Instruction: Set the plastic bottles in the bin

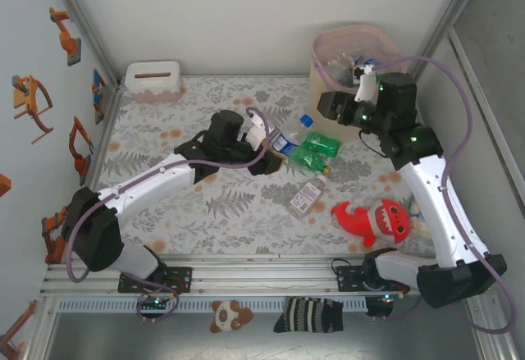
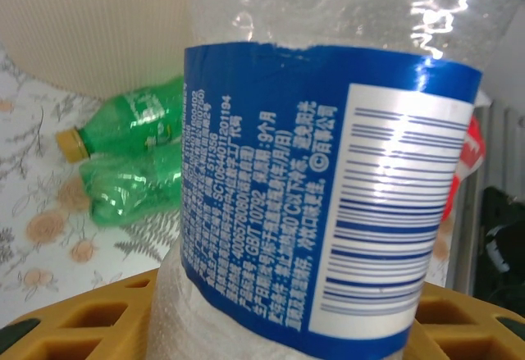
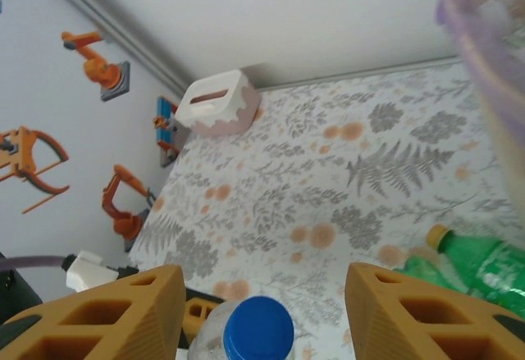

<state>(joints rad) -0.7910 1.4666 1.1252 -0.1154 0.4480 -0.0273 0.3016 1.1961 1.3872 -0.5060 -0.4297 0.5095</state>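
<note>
A clear bottle with a blue label [image 2: 287,188] and a blue cap [image 1: 306,120] stands between the yellow fingers [image 2: 74,319] of my left gripper [image 1: 269,157], which is shut on it just above the table's middle. My right gripper [image 1: 328,104] hangs open beside the beige bin [image 1: 328,48], its fingers [image 3: 139,311] partly apart with nothing between them; the blue cap [image 3: 258,327] lies below it. Two green bottles [image 1: 316,151] lie on the cloth to the right of the held bottle. A clear bottle with a reddish label [image 1: 308,194] lies nearer. Bottles [image 1: 344,69] rest inside the bin.
A red plush shark [image 1: 373,216] lies at the front right. A low white box with a slot [image 1: 153,81] stands at the back left corner. White walls close in the floral table [image 1: 205,212] on three sides. A sock [image 1: 308,315] and a small plush [image 1: 228,315] lie by the rail.
</note>
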